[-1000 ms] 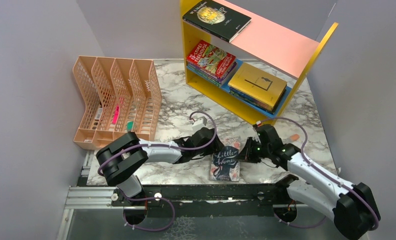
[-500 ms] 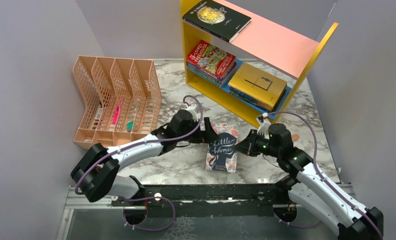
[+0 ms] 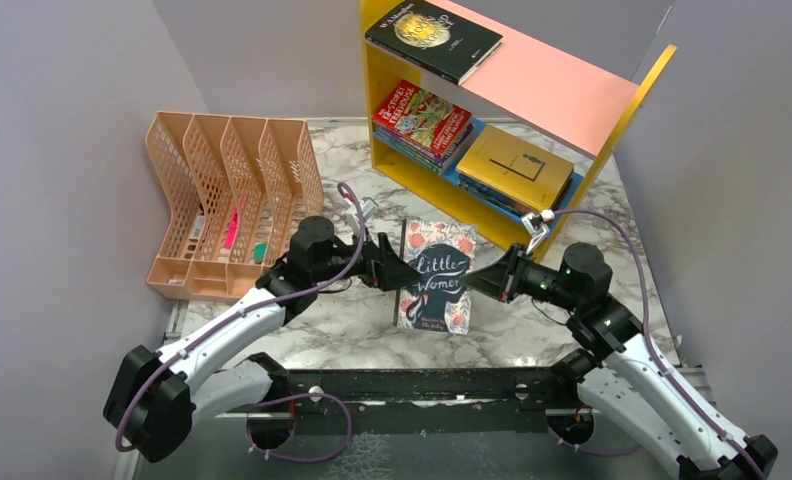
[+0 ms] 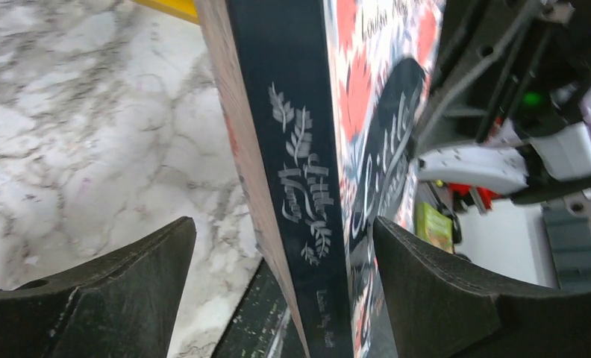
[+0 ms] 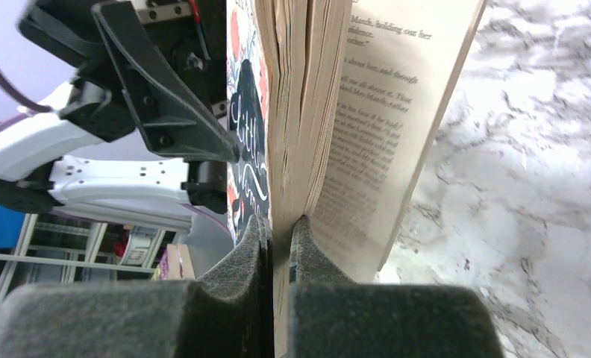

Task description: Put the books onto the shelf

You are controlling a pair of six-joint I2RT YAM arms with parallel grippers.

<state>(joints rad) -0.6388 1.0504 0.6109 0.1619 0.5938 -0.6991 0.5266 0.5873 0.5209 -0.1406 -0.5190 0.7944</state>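
Little Women [image 3: 435, 277], a thin floral paperback, is hanging between the two arms over the marble table [image 3: 352, 325], just in front of the shelf [image 3: 374, 90]. Its lower edge is not touching the marble.

The right gripper [image 3: 480, 281] is pinching the book's open long edge with its jaws nearly shut. The left gripper [image 3: 392, 270] is standing wide around the spine side and gripping nothing.

The book is probably going to handle as light but floppy. Being a soft cover, it is likely bending and fanning when it is held by one edge only. Its glossy cover may also be slipping against the pads. A grip across the whole thickness near the spine would be holding it stiffest.

The top view is giving the layout: the cover is facing up, and other books are already lying on both boards of the shelf.

Only the right wrist view is showing that the right gripper [image 5: 280, 224] is catching the front cover and part of the pages. The remaining leaves are splaying away, with printed text showing.

Only the left wrist view is showing the dark spine sitting between the spread fingers of the left gripper [image 4: 281, 231], with a gap on each side.
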